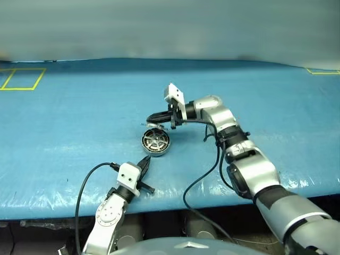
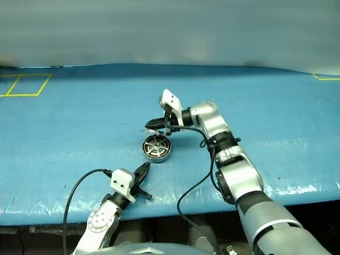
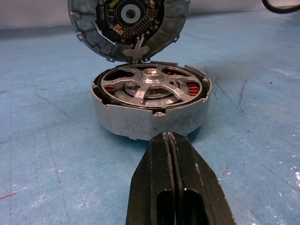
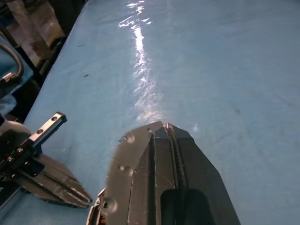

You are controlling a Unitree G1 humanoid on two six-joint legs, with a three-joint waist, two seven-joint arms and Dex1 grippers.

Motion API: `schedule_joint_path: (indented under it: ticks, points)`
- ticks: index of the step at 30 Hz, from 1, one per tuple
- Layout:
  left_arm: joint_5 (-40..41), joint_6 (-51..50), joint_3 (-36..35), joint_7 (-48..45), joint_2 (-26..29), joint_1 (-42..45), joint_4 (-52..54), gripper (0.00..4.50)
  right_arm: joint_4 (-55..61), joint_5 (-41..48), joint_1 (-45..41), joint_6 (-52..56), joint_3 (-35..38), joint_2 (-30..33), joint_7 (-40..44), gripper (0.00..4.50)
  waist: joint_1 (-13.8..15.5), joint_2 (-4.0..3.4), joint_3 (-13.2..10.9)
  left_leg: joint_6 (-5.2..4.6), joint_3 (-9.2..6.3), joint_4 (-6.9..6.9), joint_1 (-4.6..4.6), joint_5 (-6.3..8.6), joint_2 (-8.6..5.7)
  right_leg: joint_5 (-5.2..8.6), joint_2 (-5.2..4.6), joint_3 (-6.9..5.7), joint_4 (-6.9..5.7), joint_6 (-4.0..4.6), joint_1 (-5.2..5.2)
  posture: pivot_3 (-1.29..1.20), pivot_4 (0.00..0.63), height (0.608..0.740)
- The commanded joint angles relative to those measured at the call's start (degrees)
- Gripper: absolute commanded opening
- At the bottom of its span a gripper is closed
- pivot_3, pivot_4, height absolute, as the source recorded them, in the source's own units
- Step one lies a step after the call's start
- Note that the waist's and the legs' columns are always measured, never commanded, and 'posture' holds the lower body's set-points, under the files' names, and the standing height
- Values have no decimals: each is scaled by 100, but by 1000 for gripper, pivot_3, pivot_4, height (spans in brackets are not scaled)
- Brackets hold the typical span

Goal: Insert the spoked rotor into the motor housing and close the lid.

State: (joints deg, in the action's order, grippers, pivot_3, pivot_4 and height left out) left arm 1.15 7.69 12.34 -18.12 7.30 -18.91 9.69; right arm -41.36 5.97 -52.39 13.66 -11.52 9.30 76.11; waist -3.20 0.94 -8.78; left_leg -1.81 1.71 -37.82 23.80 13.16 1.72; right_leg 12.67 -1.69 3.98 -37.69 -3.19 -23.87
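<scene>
The motor housing (image 3: 150, 123) is a round metal cup on the blue table, also seen in the left eye view (image 1: 155, 143). Inside it lies the spoked rotor (image 3: 149, 86), with copper windings showing between its silver spokes. The lid (image 3: 129, 28) stands upright on its hinge behind the housing, its segmented inner face toward my left gripper. My left gripper (image 1: 146, 160) is shut, its tips just short of the housing's near wall. Reaching in from the right, my right gripper (image 1: 151, 123) is shut with its fingers (image 4: 164, 159) just behind the lid's top edge.
The table (image 1: 79, 111) is covered in a blue sheet, with yellow tape squares at the far left (image 1: 24, 78) and far right (image 1: 321, 71). Black cables (image 1: 199, 183) trail from both arms over the front edge.
</scene>
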Motion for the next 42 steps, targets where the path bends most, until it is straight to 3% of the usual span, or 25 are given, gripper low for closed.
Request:
schedule_joint_path:
  ticks: [1, 9, 15, 19, 21, 25, 30, 35, 36, 42]
  points:
    - [66, -6, 64, -71, 27, 40, 86, 53, 1164, 286, 682, 757, -101, 70, -19, 0, 8, -1, -1, 0, 1, 0, 1, 0, -2, 0, -2, 1, 0, 1, 0, 0, 150, 740]
    - [88, -80, 84, -161, 31, 105, 45, 53, 3099, 710, 2569, 1826, 1, -131, -1251, 0, -19, 0, 0, 2, 2, -2, -2, 1, -2, 4, -2, 2, -2, 2, -2, 0, 150, 740]
    - [59, -25, 79, -157, 52, 121, 20, 53, 5586, 1463, 3824, 2563, -122, -251, -1981, 0, -29, 1, 0, 6, -2, 0, 6, 2, -2, 11, -1, 1, -2, 0, -10, 0, 150, 740]
    - [6, 94, 53, -104, 77, 152, -2, 53, 6933, 1842, 4175, 2928, -110, -344, -2678, 0, -30, 2, 1, 6, -1, 0, 19, 3, 0, 28, -1, 4, -4, -29, -29, 0, 150, 740]
    - [-75, 163, 25, -19, 76, 209, -32, 53, 7050, 1196, 4113, 2928, -251, -293, -3523, 0, -22, 12, 7, 8, -1, -1, 18, 3, 0, 28, -3, 4, -3, -30, -56, 0, 150, 740]
    - [-123, 195, 10, 62, 71, 282, -94, 0, 6856, 171, 3984, 2773, -688, -116, -4643, 891, -10, 16, 9, 19, 4, -1, 21, 2, -7, 27, -20, 2, -2, -28, -62, 0, 150, 740]
    - [-134, 171, 12, 70, 89, 316, -116, 0, 6348, -66, 3885, 2874, -767, -467, -5357, 2620, 1, 19, 12, 13, 6, 3, 57, -2, -13, 9, -23, -1, -3, -3, -67, 0, 150, 740]
    - [-92, 132, -20, 62, 125, 255, -28, 0, 6117, -63, 3840, 2853, -768, -622, -5547, 4291, 36, 19, 12, 11, 1, 1, 76, -3, -13, 7, -20, -7, 1, -11, -75, 0, 150, 740]
    - [-87, 132, -22, 57, 134, 244, -26, 0, 6072, -69, 3828, 2824, -777, -625, -5565, 4493, 37, 19, 11, 11, 1, -1, 75, -3, -13, 6, -20, -8, 1, -12, -74, 0, 150, 740]
    - [-57, 117, -20, 36, 143, 228, -25, 0, 5834, -158, 3736, 2616, -850, -575, -5614, 4493, 31, 19, 11, 11, 0, -8, 73, -4, -11, 8, -15, -8, -2, -15, -72, 0, 150, 740]
